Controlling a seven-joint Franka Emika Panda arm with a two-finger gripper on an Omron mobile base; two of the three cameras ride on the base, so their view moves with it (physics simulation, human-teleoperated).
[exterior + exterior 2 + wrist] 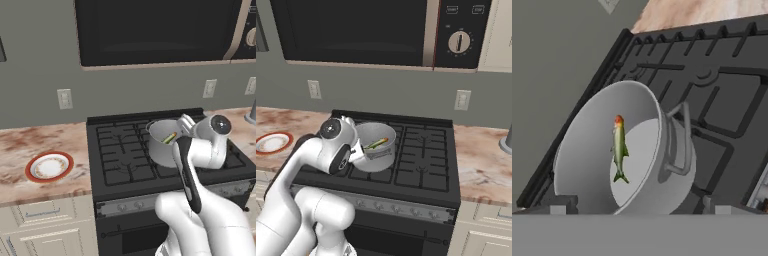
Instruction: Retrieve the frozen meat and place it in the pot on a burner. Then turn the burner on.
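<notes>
A brushed-steel pot [161, 150] [376, 155] [582, 145] stands on the black stove's grate [122, 162]; the burner beneath it is hidden. Inside the pot lies the frozen meat [170, 137] [377, 144] [619, 149], a small greenish-yellow fish leaning against the wall. My gripper [186, 125] [358, 149] [636, 205] hovers just outside the pot's rim, on the side towards the arm. In the hand view its two fingertips [559, 206] stand wide apart with nothing between them, so it is open. One loop handle [679, 142] faces the hand.
A red-rimmed white plate [49, 166] [272, 142] rests on the marble counter left of the stove. Stove knobs [122, 206] [396, 210] run along the front panel. A dark microwave [356, 30] hangs above. More counter [483, 165] lies to the right.
</notes>
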